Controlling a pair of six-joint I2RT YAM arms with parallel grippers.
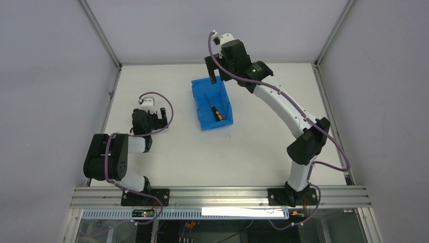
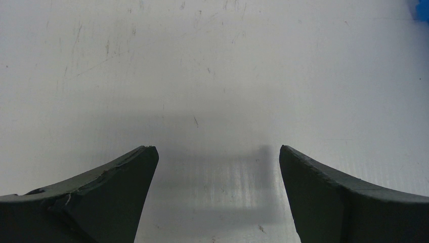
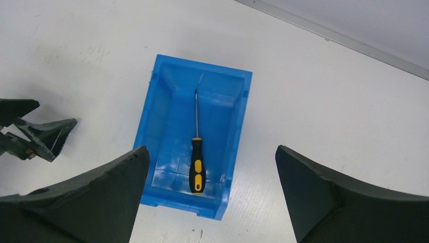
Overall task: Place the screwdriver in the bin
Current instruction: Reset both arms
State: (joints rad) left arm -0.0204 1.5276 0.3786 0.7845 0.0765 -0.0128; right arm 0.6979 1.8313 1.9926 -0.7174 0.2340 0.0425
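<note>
The blue bin [image 1: 196, 99] stands at the back middle of the table. The screwdriver [image 1: 216, 112], with a black-and-yellow handle, lies loose on the bin's floor, its shaft pointing to the far end. In the right wrist view the screwdriver [image 3: 196, 167] lies lengthwise in the bin [image 3: 152, 126]. My right gripper [image 1: 217, 76] hangs open and empty above the bin's far end, clear of it; it also shows in its own view [image 3: 212, 148]. My left gripper [image 1: 162, 116] is open and empty over bare table at the left, and shows in its own view [image 2: 217, 148].
The table is white, with metal frame rails along its edges and grey walls around. A corner of the bin [image 2: 424, 7] shows at the top right of the left wrist view. The left gripper's fingers [image 3: 35, 134] show at the left edge of the right wrist view.
</note>
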